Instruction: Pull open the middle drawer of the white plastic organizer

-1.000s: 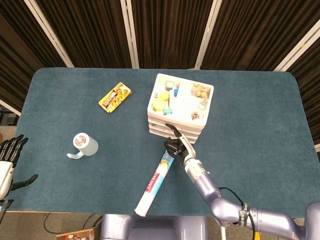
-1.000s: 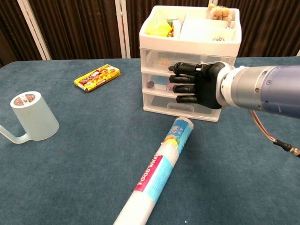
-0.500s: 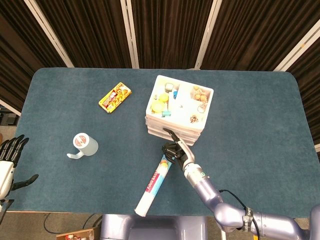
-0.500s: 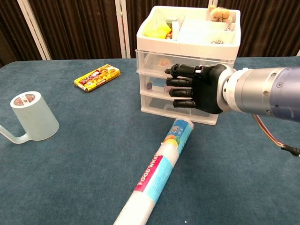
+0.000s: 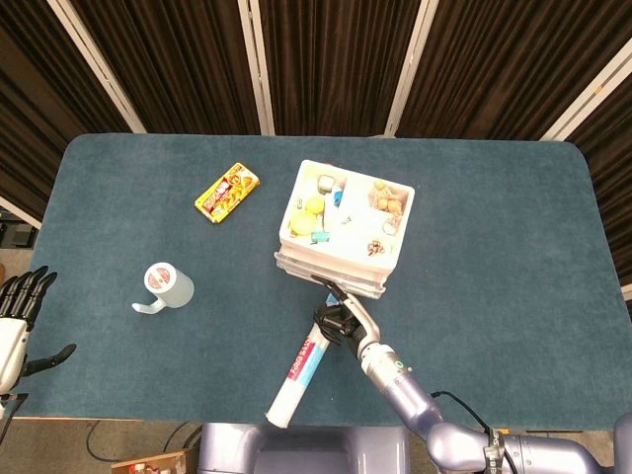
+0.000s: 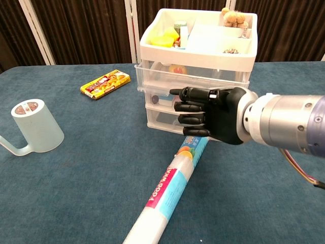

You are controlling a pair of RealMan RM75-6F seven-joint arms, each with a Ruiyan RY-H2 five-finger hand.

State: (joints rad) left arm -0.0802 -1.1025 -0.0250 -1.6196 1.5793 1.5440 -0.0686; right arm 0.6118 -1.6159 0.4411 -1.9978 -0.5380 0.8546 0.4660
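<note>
The white plastic organizer [image 6: 198, 53] stands mid-table with three clear drawers and a top tray full of small items; in the head view its front wall [image 5: 334, 269] faces me. My right hand [image 6: 213, 113] covers the front of the middle drawer [image 6: 156, 97], its black fingers at the pulled-out top drawer's front. From above, the same right hand [image 5: 339, 321] shows just in front of the organizer. The middle drawer does not stick out. My left hand [image 5: 20, 306] hangs off the table's left edge, fingers spread and holding nothing.
A food-wrap roll [image 6: 170, 190] lies diagonally in front of the organizer, its far end touching the base under my right hand. A translucent mug [image 6: 33, 127] stands at the left. A yellow snack pack [image 6: 105, 84] lies behind it.
The whole organizer has slid toward me and to the left with my right hand pulling on its front. Its base now meets the roll's end. The left hand has not moved.
</note>
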